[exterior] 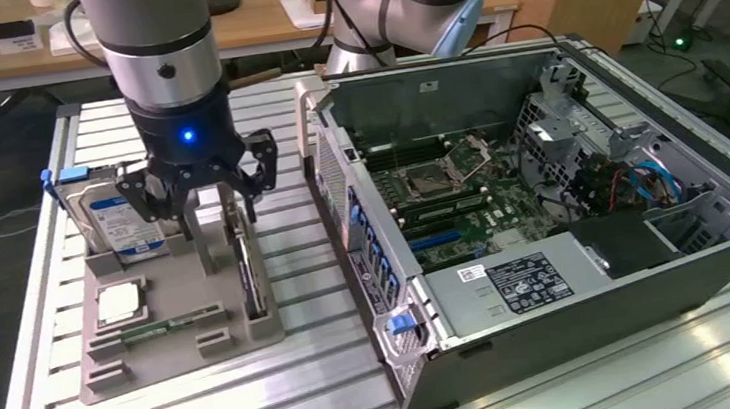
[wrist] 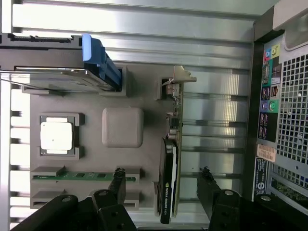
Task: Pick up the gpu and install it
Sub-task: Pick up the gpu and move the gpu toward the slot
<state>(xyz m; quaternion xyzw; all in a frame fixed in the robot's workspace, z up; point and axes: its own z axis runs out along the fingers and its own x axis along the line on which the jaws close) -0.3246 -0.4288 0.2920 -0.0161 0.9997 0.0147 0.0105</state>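
My gripper hangs wide open over the gpu. The card stands on edge in the gray tray, its long axis parallel to the computer case and its bracket end toward the hard drive.

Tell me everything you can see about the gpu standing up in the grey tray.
The gpu stands on its thin edge in slots of the grey tray, beside the open computer case. It is a flat card, black on one face with small lettering, green circuit board on the other, with a silver metal bracket at one end. The robot's open hand hovers over it, one finger each side, not touching.
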